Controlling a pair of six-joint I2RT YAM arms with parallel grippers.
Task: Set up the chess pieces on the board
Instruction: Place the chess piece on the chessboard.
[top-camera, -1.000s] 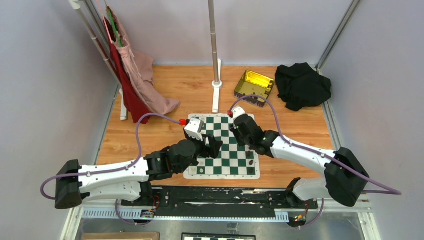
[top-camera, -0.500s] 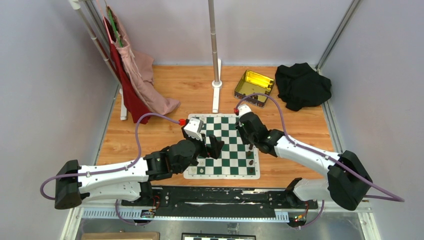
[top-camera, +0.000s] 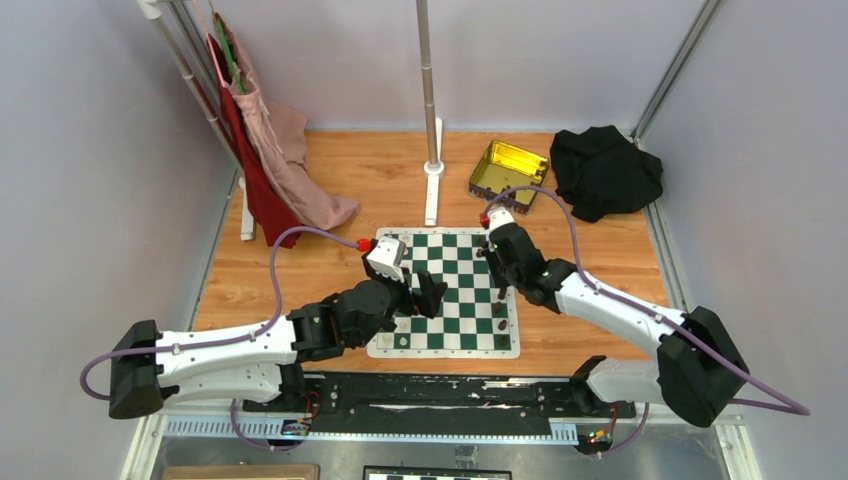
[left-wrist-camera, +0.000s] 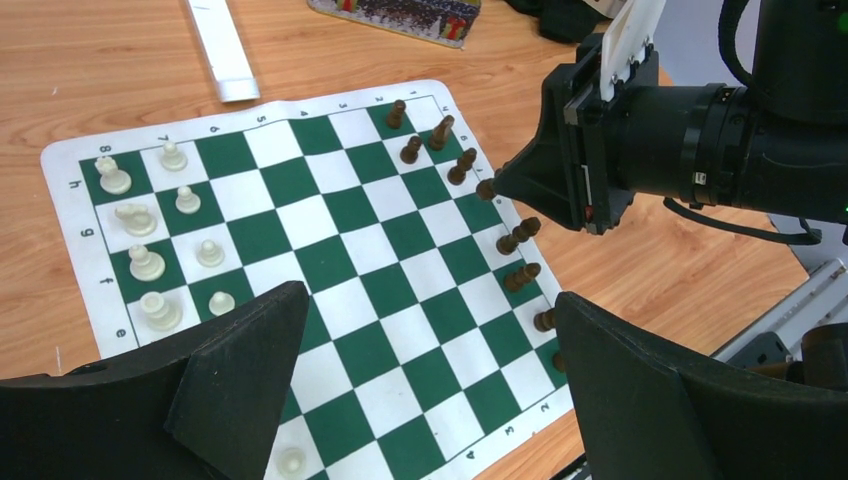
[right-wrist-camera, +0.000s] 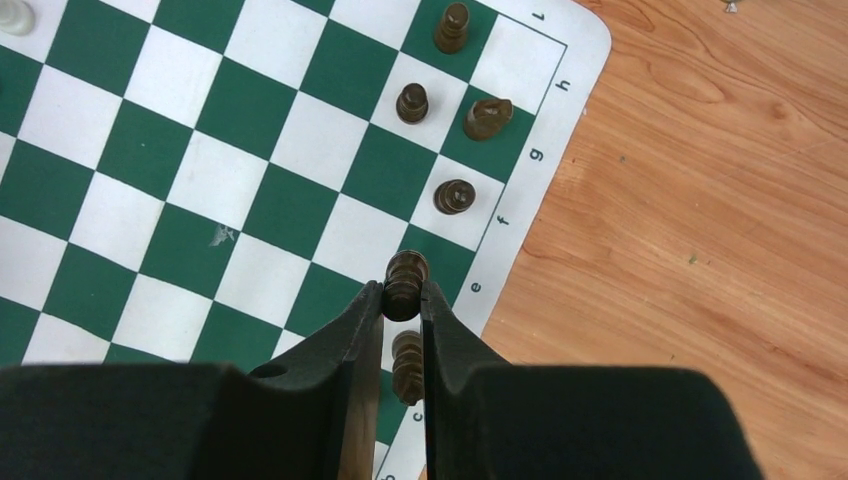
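The green-and-white board (top-camera: 455, 300) lies between the two arms. Several dark brown chess pieces (left-wrist-camera: 518, 236) stand along its right edge, seen from above in the right wrist view (right-wrist-camera: 454, 196). My right gripper (right-wrist-camera: 403, 292) is shut on one dark piece (right-wrist-camera: 405, 280), held just over the board's right edge column; another dark piece (right-wrist-camera: 407, 365) lies below the fingers. In the left wrist view that right gripper (left-wrist-camera: 490, 187) shows with the piece at its tip. My left gripper (left-wrist-camera: 428, 296) hovers wide open over the board's near middle, nothing between its fingers.
Cream-white pieces (left-wrist-camera: 140, 220) stand on the board's left side, and one more (left-wrist-camera: 290, 462) sits near the left finger. A gold tin (top-camera: 509, 168), a black cloth (top-camera: 604, 170), a pole base (top-camera: 433, 165) and hanging clothes (top-camera: 270, 150) sit beyond the board.
The right gripper has moved a little rightward over the board's right side. The left arm has hardly moved.
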